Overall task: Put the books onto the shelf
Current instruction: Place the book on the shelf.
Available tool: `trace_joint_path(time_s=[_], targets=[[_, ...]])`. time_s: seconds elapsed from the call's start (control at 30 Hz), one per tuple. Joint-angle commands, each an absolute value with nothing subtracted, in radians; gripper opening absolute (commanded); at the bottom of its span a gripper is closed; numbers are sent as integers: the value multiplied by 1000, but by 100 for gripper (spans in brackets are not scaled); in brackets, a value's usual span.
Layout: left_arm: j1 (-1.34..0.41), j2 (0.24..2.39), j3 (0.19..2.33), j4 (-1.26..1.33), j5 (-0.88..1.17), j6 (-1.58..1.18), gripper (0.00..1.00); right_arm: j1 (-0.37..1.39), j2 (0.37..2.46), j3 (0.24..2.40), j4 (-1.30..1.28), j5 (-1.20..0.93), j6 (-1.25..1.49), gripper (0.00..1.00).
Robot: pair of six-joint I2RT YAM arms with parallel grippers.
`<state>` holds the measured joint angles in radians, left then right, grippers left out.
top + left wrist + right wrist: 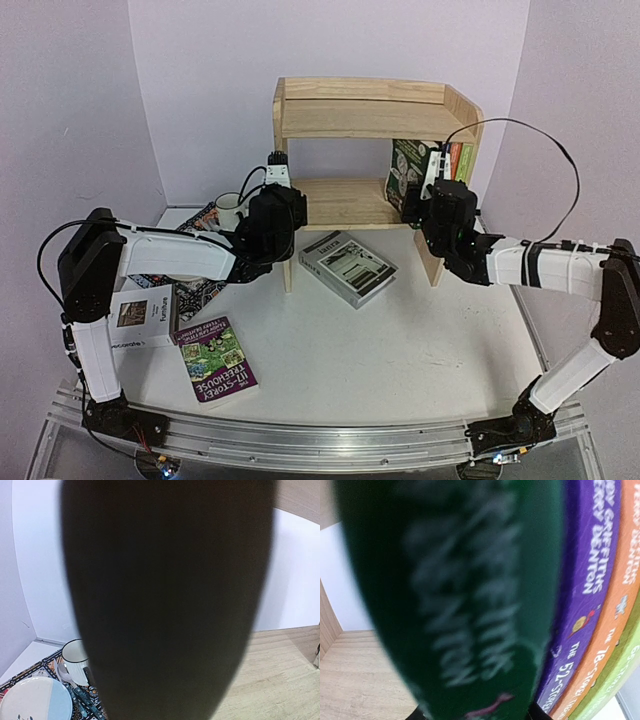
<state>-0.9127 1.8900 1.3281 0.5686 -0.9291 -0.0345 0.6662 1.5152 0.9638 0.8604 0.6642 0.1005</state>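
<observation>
The pine shelf (360, 118) stands at the back of the table. A green book (403, 168) stands upright on its lower board, at the left end of a row with purple (590, 580), orange (620, 605) and light green (620, 680) books. My right gripper (432, 180) is at this green book (470, 605), whose spine fills the right wrist view. My right gripper (480, 714) is closed on the book, and its fingertips show only as dark corners on either side of the spine. My left gripper (277, 172) is shut on the shelf's left side panel (165, 600), which blocks the left wrist view.
On the table lie a grey-white book (347, 266), a purple Treehouse book (215, 360) and a white book (140, 318). Left of the shelf, a mug (228, 210) sits on a patterned placemat (195, 295). The same mug (75, 655) shows in the left wrist view, beside a plate (35, 700) and cutlery (80, 700).
</observation>
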Motion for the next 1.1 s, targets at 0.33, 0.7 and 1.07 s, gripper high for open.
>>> trace_joint_path(time_s=[0.33, 0.7, 1.07], targets=[[-893, 1805, 1318, 562, -1031, -49, 0, 652, 1409, 949, 872, 688, 126, 52], [-894, 1805, 1315, 563, -1030, -51, 0, 660, 1383, 928, 840, 684, 142, 52], [-894, 1810, 1321, 562, -1029, -54, 7, 663, 1318, 901, 776, 667, 177, 57]])
